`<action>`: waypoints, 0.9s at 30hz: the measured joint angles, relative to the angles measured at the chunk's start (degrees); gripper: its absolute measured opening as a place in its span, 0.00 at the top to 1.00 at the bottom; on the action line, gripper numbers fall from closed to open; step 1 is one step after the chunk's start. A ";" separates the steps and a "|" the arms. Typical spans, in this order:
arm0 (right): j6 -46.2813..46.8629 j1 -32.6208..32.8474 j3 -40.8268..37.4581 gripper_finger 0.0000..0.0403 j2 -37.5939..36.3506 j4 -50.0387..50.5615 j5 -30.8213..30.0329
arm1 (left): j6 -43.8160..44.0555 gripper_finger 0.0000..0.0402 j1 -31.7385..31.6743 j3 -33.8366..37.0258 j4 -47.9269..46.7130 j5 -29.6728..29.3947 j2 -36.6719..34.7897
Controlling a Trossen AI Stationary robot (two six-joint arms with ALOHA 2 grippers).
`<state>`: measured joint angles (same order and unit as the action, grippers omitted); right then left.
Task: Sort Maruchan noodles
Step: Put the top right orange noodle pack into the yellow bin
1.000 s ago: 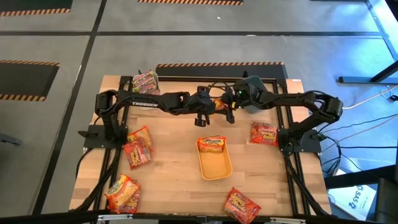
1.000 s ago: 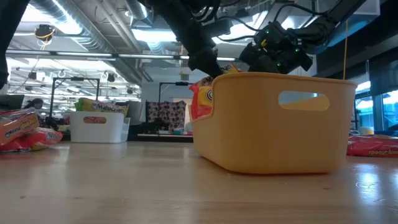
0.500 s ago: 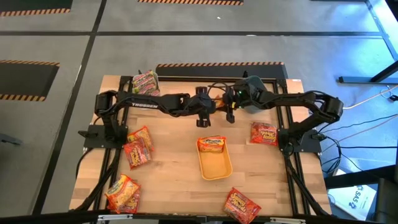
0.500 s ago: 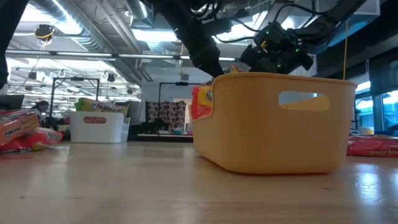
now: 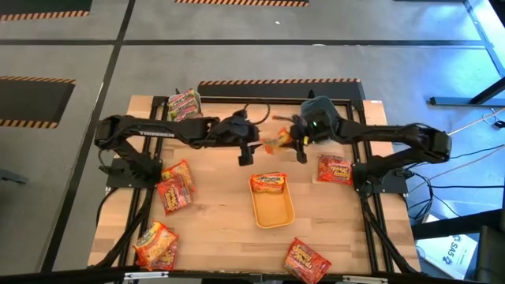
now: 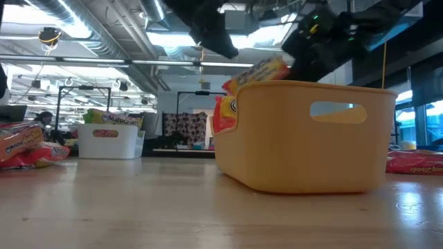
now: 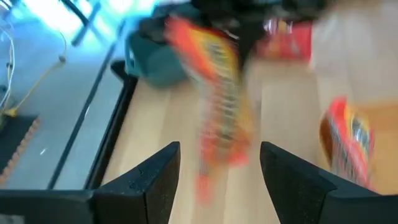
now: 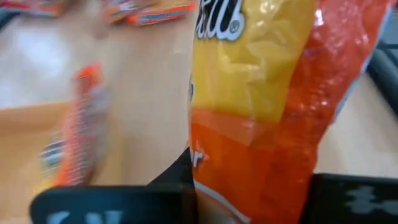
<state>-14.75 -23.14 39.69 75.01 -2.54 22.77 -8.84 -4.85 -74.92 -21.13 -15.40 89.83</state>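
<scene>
On the left side of the wooden table (image 5: 213, 213) lie four noodle packets (image 5: 174, 188), and a white bin (image 5: 184, 104) with a green-pink packet sits at the back. The left gripper (image 5: 246, 151) hangs with its fingers apart and holds nothing. Next to it, the right gripper (image 5: 298, 147) pinches an orange-yellow packet (image 5: 278, 140) in the air behind the yellow bin (image 5: 272, 200), with red packets (image 5: 335, 169) off to the right.

High view looks straight down on the pale wooden table (image 5: 221, 205). Low view sits at tabletop level, close in front of the yellow plastic bin (image 6: 308, 135), shared with overhead centre frame. Wrist views appear close, blurred.
</scene>
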 joint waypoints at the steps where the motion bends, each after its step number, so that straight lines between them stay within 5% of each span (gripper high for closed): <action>1: 0.84 1.07 -1.02 0.85 -1.04 -0.63 -0.25 | 0.96 0.46 0.13 2.21 1.14 0.15 -1.20; 10: 7.55 11.31 -9.34 0.85 -10.16 -10.12 -7.24 | 5.73 0.46 3.23 17.90 23.86 0.32 -5.34; 15: 9.12 17.44 -11.77 0.83 -12.36 -11.46 -13.87 | 12.90 0.46 5.28 18.52 27.26 0.01 -4.79; 22: 10.11 25.06 -13.25 0.85 -12.16 -14.01 -21.69 | 8.89 0.46 7.27 18.52 29.10 -2.00 -4.77; 27: 10.14 28.63 -13.25 0.84 -12.16 -14.37 -25.34 | 11.11 0.46 7.08 18.52 31.03 4.63 -4.68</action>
<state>-4.61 5.49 26.44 62.85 -16.91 -2.57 2.27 2.23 -56.40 9.90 -10.76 85.14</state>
